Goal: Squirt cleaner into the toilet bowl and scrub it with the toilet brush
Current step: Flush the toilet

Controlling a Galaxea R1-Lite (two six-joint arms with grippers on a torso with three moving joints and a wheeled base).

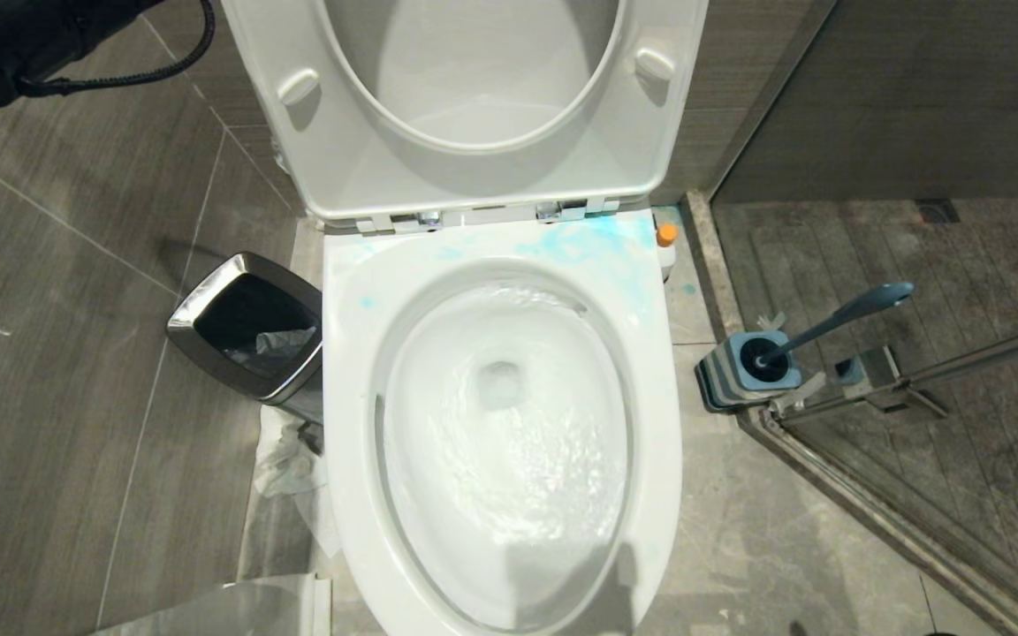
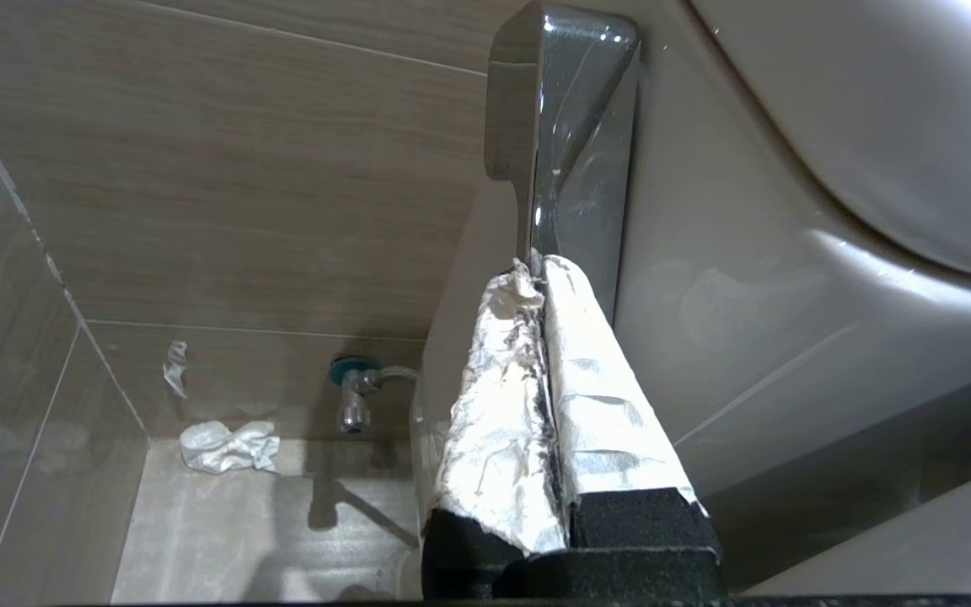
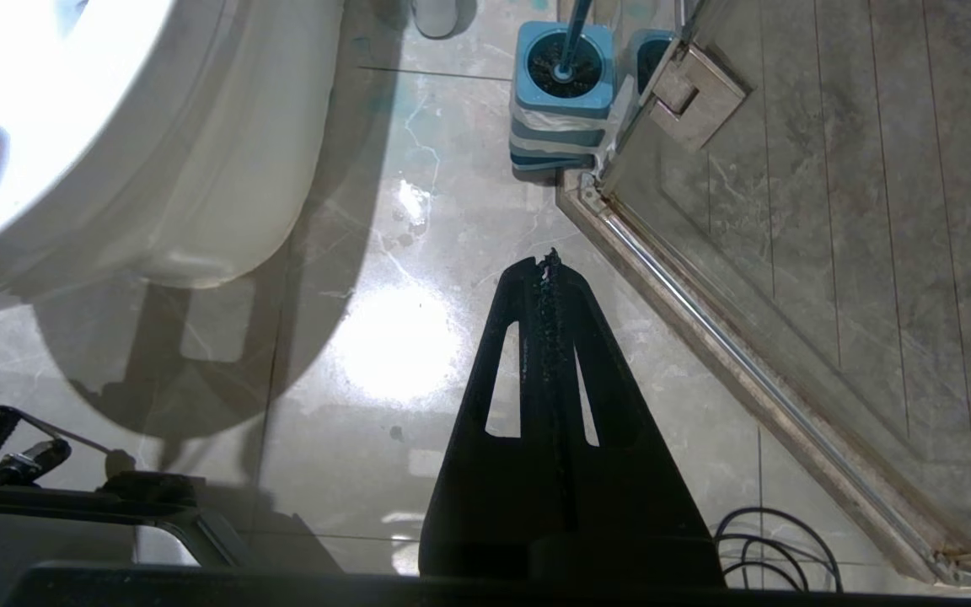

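Both of my grippers are squeezed shut and hold nothing. My left gripper [image 2: 540, 270], with crinkly foil on its fingers, is raised beside the shiny flush lever on the toilet tank. My right gripper [image 3: 549, 261] points down at the floor. One toilet brush [image 1: 836, 322] stands in its stand [image 1: 739, 375], right of the one toilet bowl [image 1: 500, 424]. Blue cleaner [image 1: 588, 243] smears the back rim.

Bright overhead light; glare on the floor [image 3: 397, 341], soft shadows.

White toilet bowl [image 1: 650, 424] swirling water, pale blue cleaner [image 1: 584, 243] smears on back rim, toilet brush [image 1: 827, 322] in stand
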